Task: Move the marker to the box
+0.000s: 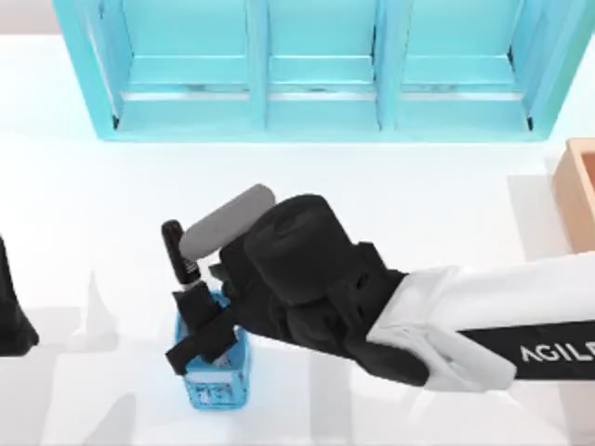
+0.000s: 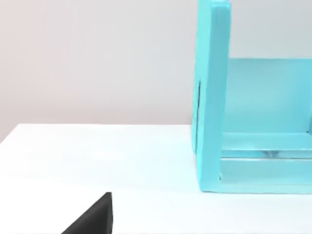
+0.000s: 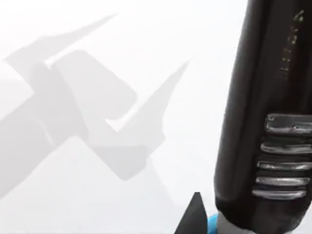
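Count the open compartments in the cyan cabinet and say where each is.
3. The cyan cabinet at the table's far edge shows a left compartment, a middle one and a right one; any higher up would be out of frame.

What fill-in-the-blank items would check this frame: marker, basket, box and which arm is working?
1. The marker stands in the small ____ basket.
2. The arm reaching over that basket is the ____ one, its gripper at the marker.
3. The tan box sits at the table's ____ edge.
4. The cabinet behind is coloured ____.

Missing words: blue; right; right; cyan
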